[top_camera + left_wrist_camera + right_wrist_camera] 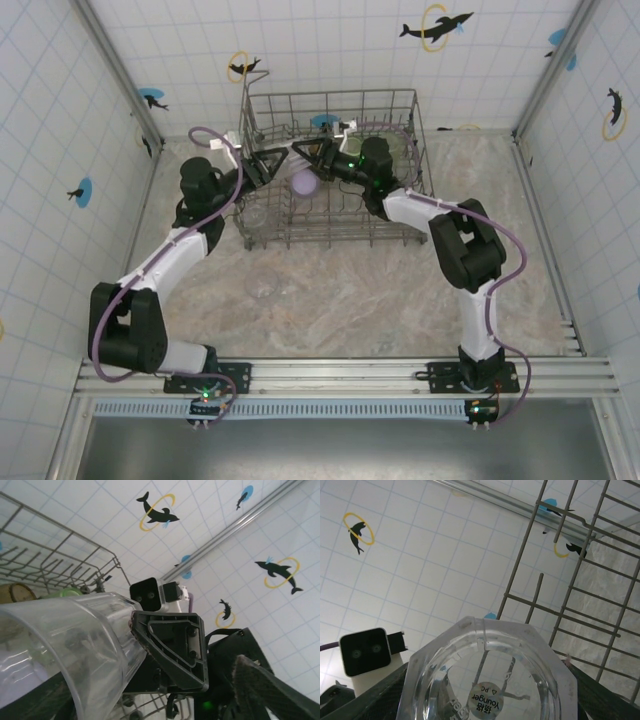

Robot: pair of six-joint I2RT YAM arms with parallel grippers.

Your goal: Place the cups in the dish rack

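A lilac plastic cup (304, 183) is already lodged in the grey wire dish rack (330, 94). One see-through tumbler (262, 285) is yet to be loaded from the marbled table (350, 300). Another clear tumbler (482, 680), faceted at the base and stickered underneath, is clamped by the right gripper (318, 155) over the rack. The left gripper (268, 163) is not clenched.

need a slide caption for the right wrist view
Right wrist view: a clear cup, base and round sticker facing the camera, against the dish rack and the dolphin-tiled wall.
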